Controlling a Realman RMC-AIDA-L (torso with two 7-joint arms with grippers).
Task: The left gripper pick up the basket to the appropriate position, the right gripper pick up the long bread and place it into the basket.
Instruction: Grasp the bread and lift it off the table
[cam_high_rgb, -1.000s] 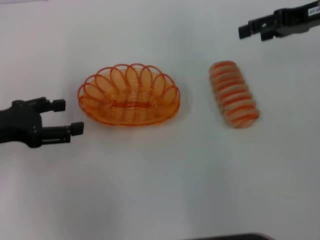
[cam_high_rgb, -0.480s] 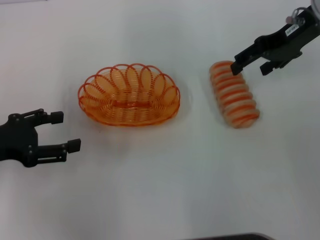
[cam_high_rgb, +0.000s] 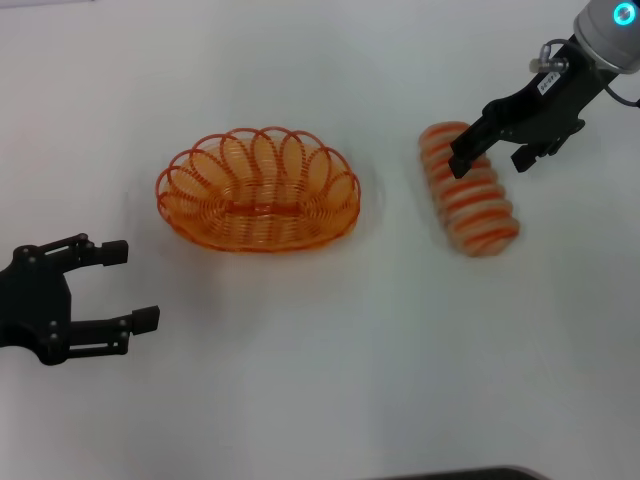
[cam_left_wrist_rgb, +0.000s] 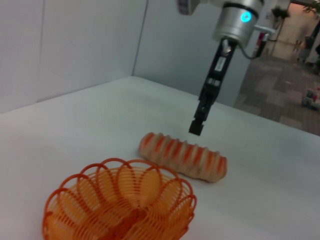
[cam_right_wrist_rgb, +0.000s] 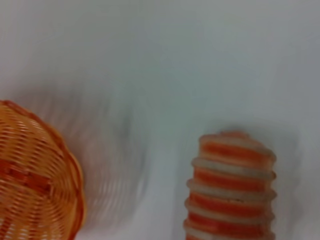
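The orange wire basket (cam_high_rgb: 258, 190) stands empty on the white table, left of centre. The long bread (cam_high_rgb: 468, 188), tan with orange stripes, lies on the table to its right, apart from it. My right gripper (cam_high_rgb: 493, 160) is open and hovers over the bread's far end without holding it. My left gripper (cam_high_rgb: 130, 285) is open and empty, at the front left of the basket and clear of it. The left wrist view shows the basket (cam_left_wrist_rgb: 120, 205), the bread (cam_left_wrist_rgb: 184, 155) and the right gripper (cam_left_wrist_rgb: 196, 125) above it. The right wrist view shows the basket's edge (cam_right_wrist_rgb: 30, 175) and the bread (cam_right_wrist_rgb: 232, 190).
The white table (cam_high_rgb: 320, 380) bears only the basket and the bread. A dark edge (cam_high_rgb: 460, 474) shows at the table's front. Grey walls (cam_left_wrist_rgb: 75, 45) stand behind the table in the left wrist view.
My right gripper has come down from the far right corner to just over the bread's far end. My left gripper has drawn back toward the front, away from the basket.
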